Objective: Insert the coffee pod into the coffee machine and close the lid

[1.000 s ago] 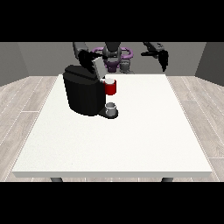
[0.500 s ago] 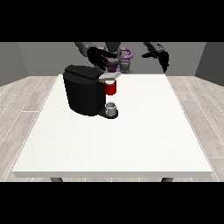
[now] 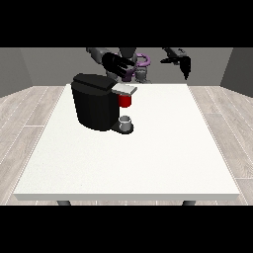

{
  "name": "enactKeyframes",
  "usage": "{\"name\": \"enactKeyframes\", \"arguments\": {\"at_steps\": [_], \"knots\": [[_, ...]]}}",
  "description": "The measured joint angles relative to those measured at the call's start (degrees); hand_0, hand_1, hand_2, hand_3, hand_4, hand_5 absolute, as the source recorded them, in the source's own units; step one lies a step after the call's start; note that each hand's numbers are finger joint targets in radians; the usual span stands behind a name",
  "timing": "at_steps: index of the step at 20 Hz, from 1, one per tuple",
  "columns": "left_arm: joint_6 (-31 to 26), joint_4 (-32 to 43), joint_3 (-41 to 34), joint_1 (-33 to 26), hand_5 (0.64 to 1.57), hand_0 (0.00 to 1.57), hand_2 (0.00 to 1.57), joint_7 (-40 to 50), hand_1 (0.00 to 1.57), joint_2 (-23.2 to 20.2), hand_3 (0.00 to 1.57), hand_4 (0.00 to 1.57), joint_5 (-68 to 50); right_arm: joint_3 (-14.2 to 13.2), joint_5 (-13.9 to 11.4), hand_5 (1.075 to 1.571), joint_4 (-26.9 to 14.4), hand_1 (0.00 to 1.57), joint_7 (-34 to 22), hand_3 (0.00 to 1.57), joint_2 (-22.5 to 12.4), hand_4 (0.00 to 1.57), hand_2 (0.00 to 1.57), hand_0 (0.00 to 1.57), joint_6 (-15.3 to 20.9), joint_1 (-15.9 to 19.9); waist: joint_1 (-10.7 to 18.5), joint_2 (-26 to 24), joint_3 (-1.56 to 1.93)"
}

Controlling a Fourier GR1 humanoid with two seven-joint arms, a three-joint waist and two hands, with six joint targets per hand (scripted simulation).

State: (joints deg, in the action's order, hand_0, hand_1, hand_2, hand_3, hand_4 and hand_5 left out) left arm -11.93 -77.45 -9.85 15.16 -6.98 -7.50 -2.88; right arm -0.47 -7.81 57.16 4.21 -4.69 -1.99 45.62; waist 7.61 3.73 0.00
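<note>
Nearest to the camera was the bare white tabletop (image 3: pixel 148 163). Further in stood one black coffee machine (image 3: pixel 94 104). One small grey cup-shaped thing (image 3: pixel 126 121) sat on its tray at the front. I could not tell if that was the coffee pod, so I just called it a grey thing. Above it was one red thing at the machine (image 3: pixel 125 101), and over that the one grey lid (image 3: pixel 124 89) stuck out flat.

Behind the machine was my hand at the view's left (image 3: pixel 116 63). It hung just over the back of the lid. Its fingers looked stretched out and apart, holding nothing. Far off at the back was my hand at the view's right (image 3: pixel 181 60), up in the air and well away from the machine. I could not tell how its fingers lay.

I think I was at the lid step. I think my next move was to draw the nearer hand back from the lid, now that it lay flat and shut.
</note>
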Motion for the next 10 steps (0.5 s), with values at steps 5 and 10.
{"name": "enactKeyframes", "arguments": {"at_steps": [5, 10], "knots": [[1.36, 0.65, 0.57, -1.38, 1.571, 0.00, 0.00, -2.26, 0.00, 1.47, 0.00, 0.19, 0.64, 2.42, 1.41, 1.571, 2.62, 0.00, 2.81, 0.00, 2.81, 0.28, 0.00, 0.00, -1.88, -3.46, -2.01, -2.51, -0.01], [2.21, 2.49, 1.14, -4.57, 1.571, 0.00, 0.00, -4.20, 0.00, 3.01, 0.00, 0.19, 1.23, 7.39, 8.02, 1.571, 7.15, 0.00, 4.41, 0.00, 4.13, 0.16, 0.00, 0.00, -0.67, -12.75, -4.51, -7.09, 0.00]]}}
